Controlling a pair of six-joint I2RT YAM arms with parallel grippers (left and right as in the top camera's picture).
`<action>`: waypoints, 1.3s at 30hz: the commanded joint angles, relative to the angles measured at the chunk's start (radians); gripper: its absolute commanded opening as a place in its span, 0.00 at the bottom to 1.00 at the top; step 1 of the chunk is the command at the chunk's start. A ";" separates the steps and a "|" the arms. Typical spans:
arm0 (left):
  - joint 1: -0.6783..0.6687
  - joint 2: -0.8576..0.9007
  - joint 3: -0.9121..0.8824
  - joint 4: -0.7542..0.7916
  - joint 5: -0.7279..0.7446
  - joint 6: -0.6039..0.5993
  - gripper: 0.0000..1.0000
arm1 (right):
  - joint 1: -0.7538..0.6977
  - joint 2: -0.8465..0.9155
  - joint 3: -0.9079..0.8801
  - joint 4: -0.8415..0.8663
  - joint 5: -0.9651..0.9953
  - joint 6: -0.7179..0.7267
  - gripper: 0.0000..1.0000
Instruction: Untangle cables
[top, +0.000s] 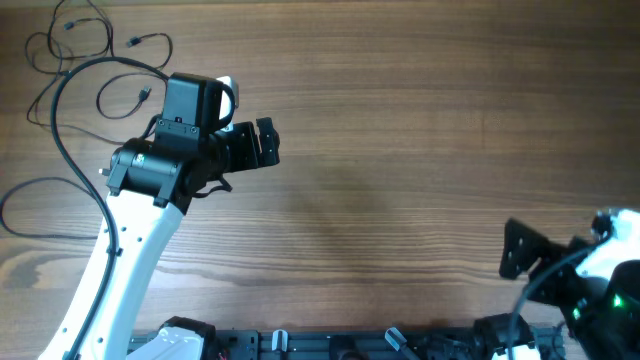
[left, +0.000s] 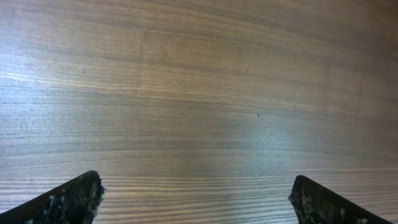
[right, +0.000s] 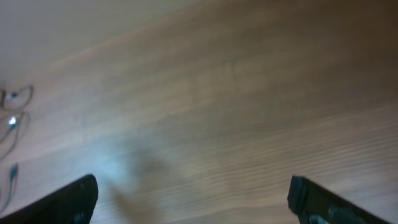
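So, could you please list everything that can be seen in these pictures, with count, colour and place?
thin black cables with small plug ends: several, exact count unclear; black, some pale tips; loose loops at the table's far left corner
wooden table: one; brown; under everything
thick cord: one; black; curves from the left arm past the cables
left arm: one; white and black; left side
left gripper: one; black; open, empty, over bare wood
right arm: one; white and black; near right corner
right gripper: one; black; open, empty

Soft even light, blurry right-wrist view
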 joint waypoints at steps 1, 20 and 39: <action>-0.005 -0.005 0.008 0.000 -0.013 0.002 1.00 | -0.102 -0.074 -0.127 0.203 -0.310 -0.483 1.00; -0.005 -0.005 0.008 0.000 -0.013 0.002 1.00 | -0.116 -0.568 -1.119 1.222 -0.248 -0.184 1.00; -0.005 -0.005 0.008 0.000 -0.013 0.002 1.00 | -0.151 -0.568 -1.257 1.329 -0.191 -0.360 1.00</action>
